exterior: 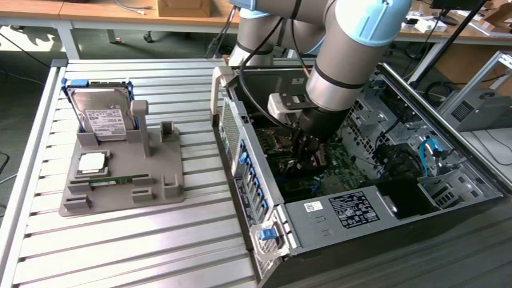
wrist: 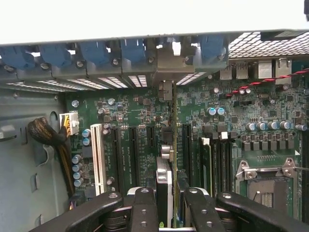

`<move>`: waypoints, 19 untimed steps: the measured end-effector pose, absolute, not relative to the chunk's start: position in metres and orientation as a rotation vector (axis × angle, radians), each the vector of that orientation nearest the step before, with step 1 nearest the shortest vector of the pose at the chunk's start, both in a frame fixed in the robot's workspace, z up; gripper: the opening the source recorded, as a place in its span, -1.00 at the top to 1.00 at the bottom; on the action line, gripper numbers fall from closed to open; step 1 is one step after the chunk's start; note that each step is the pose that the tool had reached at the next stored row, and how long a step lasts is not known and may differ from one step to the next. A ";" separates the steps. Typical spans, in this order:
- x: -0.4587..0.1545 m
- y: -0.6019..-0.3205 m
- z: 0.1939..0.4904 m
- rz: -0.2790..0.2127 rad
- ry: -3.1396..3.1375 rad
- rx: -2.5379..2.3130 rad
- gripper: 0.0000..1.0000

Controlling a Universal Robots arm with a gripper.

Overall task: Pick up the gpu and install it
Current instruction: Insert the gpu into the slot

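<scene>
The gpu (wrist: 165, 186) is seen edge-on in the wrist view, a thin card standing upright between my two black fingers (wrist: 145, 209), with its metal bracket end (wrist: 166, 91) reaching toward the case's rear slot openings. My gripper (wrist: 169, 208) is shut on it. The card sits over the dark expansion slots of the green motherboard (wrist: 270, 111); whether it is seated in a slot I cannot tell. In the exterior view my gripper (exterior: 309, 150) reaches down inside the open computer case (exterior: 264, 180), low above the board.
A grey fixture tray (exterior: 120, 180) at the exterior view's left holds a silver hard drive (exterior: 104, 117), a processor chip (exterior: 92, 162) and a green memory stick (exterior: 120, 179). Near the card are a white slot (wrist: 98, 154), blue slot latches (wrist: 91, 50) and the processor socket (wrist: 268, 181).
</scene>
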State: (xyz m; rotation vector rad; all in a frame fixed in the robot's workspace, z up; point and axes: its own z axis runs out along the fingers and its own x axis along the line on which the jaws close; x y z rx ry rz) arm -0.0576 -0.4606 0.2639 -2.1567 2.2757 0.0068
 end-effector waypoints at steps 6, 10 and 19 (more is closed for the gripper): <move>-0.060 -0.460 0.262 0.007 2.276 -2.157 0.47; -0.060 -0.460 0.260 0.007 2.276 -2.157 0.47; -0.060 -0.459 0.259 0.007 2.255 -2.178 0.47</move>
